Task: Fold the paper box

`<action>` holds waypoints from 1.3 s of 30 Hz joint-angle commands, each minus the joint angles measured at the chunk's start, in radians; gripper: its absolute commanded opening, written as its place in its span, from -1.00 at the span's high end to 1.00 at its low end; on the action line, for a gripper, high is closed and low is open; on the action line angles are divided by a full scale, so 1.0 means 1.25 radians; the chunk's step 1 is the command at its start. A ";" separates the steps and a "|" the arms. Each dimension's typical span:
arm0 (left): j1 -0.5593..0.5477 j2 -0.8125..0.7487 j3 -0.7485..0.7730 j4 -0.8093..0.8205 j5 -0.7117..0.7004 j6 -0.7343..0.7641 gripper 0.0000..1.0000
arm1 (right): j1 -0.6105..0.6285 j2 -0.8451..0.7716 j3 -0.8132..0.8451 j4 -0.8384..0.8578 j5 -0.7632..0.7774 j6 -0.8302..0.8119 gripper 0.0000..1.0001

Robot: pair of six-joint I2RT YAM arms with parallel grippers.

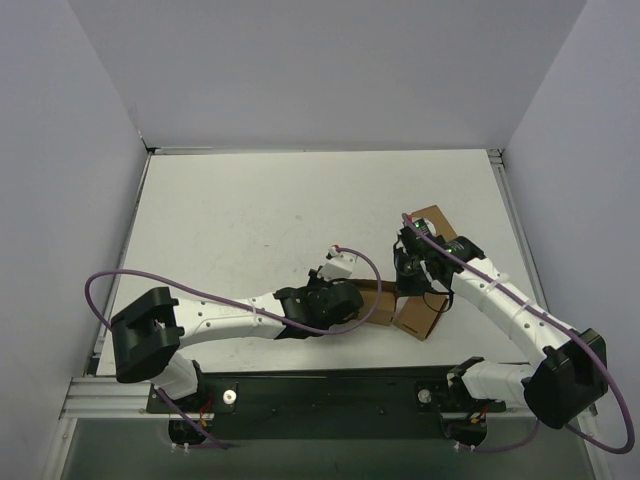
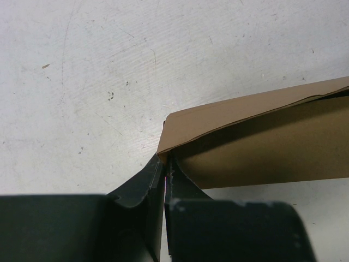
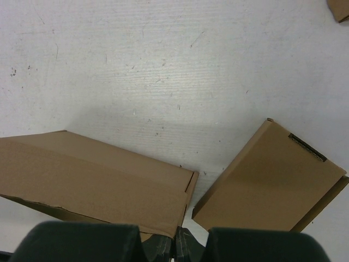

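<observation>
Crease evenly, no yanking: left end effector [image 2: 165, 177] pinches paper box [image 2: 262, 142] corner at 9 o'clock, right end effector [image 3: 174, 246] pinches 3 o'clock edge.

White table [image 1: 260, 220], three brown cardboard pieces on my right half.

From the overhead camera I see a plain white surface. Up close it is scuffed, with fine scratches and a cluster of dark specks [image 2: 112, 96]. The paper box [image 3: 92, 174], the longest brown piece, sits near the front edge, right of centre. I can't tell whether its underside rests fully on the table. Just beside its right end lies a smaller cardboard box [image 3: 267, 185], flat on the surface and angled away from it. A second small box [image 1: 433, 219] lies farther back on the table, apart from the other two.
</observation>
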 commanded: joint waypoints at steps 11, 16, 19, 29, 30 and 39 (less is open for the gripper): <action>-0.011 0.024 -0.015 -0.083 0.069 0.006 1.00 | -0.014 -0.036 0.048 0.017 -0.002 0.044 1.00; -0.012 0.029 -0.013 -0.083 0.069 0.006 1.00 | -0.032 -0.057 0.049 0.015 -0.008 0.044 1.00; -0.012 0.029 -0.013 -0.084 0.069 0.006 1.00 | -0.034 -0.058 0.045 0.015 -0.012 0.043 1.00; -0.012 0.032 -0.010 -0.088 0.065 0.006 1.00 | -0.037 -0.057 0.031 0.015 -0.007 0.034 1.00; -0.012 0.033 -0.008 -0.088 0.065 0.006 1.00 | -0.036 -0.058 0.028 0.013 -0.008 0.029 1.00; -0.011 0.036 0.001 -0.099 0.060 0.010 1.00 | -0.034 -0.042 0.016 -0.041 0.023 -0.007 1.00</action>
